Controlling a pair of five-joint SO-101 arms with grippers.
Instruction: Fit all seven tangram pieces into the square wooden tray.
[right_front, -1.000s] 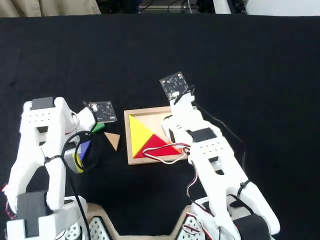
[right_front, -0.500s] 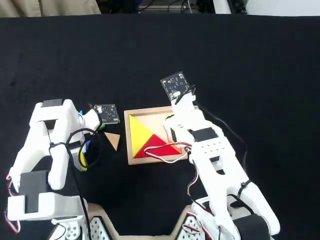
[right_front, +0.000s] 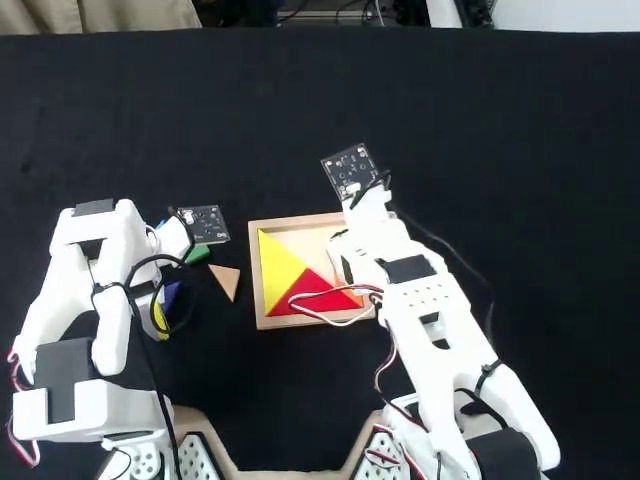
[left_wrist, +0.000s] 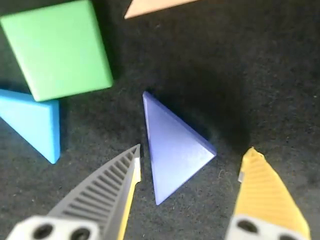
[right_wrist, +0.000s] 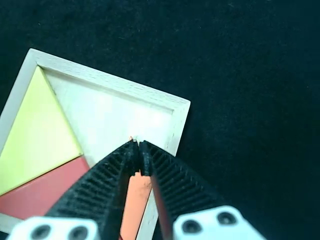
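My left end effector (left_wrist: 195, 149), spread, straddles the purple triangle (left_wrist: 172, 152) left of the tray (right_front: 254, 275). My right end effector (right_wrist: 138, 146) is pressed together above the tray.

A table under a black cloth (right_front: 450, 120) carries a square wooden tray (right_front: 295, 220) near its middle. At the tray's 9 o'clock, just beside it, lies a tan wooden triangle (right_front: 227, 280). At that triangle's 10 o'clock is a green square block (left_wrist: 57, 47), with a light blue triangle (left_wrist: 32, 122) close against it. A violet-blue triangle (left_wrist: 172, 147) lies apart at the tan triangle's 8 o'clock.
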